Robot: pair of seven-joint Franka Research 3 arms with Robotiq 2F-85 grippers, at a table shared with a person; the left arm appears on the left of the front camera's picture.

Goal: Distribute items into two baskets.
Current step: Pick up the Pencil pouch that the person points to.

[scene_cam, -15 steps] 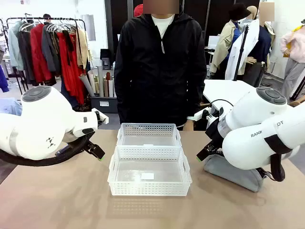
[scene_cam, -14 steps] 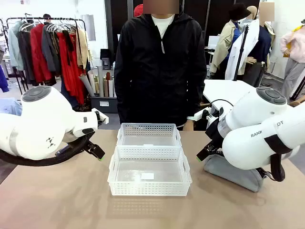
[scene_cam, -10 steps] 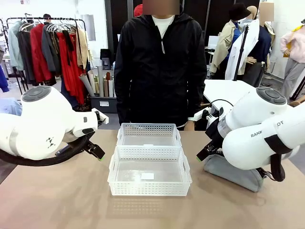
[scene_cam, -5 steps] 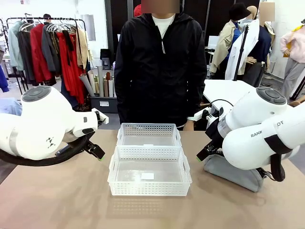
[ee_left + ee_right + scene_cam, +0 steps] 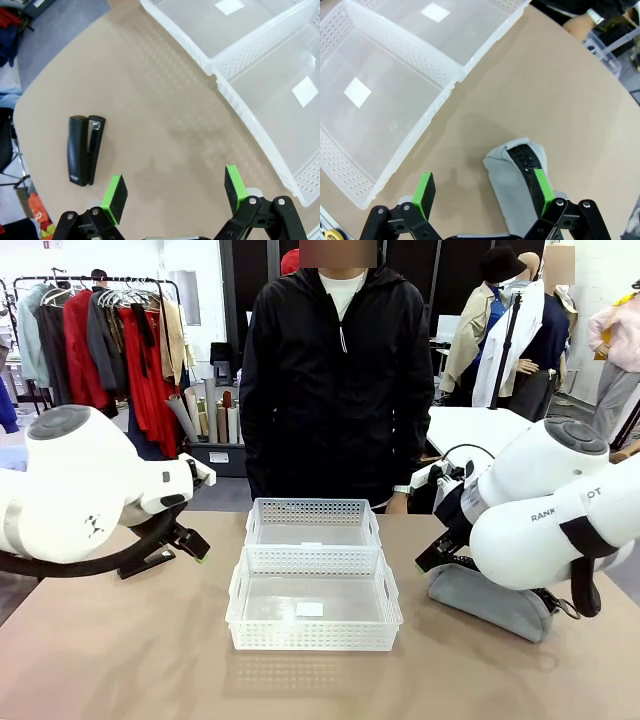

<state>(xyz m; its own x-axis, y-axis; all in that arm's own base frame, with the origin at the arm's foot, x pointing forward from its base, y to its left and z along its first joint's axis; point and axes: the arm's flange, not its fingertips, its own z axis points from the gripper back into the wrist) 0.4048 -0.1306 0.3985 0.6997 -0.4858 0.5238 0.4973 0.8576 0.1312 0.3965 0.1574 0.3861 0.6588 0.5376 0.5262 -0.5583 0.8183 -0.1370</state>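
Stapler (image 5: 84,150) — black, lying flat on the bare table (image 5: 165,110), to the left of the larger basket (image 5: 310,645) and well apart from it. The left gripper (image 5: 174,192) hangs over the table between the stapler and the larger basket, jaws spread wide, nothing between the pads; the stapler lies just outside one green pad.

Pouch (image 5: 507,180) — grey, black zipper edge uppermost, to the right of the larger basket, near it but not touching. The right gripper (image 5: 484,192) hangs over the pouch's end, jaws also wide apart and empty; one pad lines up over the zipper.

The smaller basket (image 5: 312,512) sits against the larger basket's far side.

Against half a second ago, the left arm has risen and drawn away from the larger basket. The right arm has shifted only slightly.

The wrist views give each item's lie from above. In the front view the right arm crosses part of the pouch, and a person (image 5: 340,390) stands beyond the larger basket.
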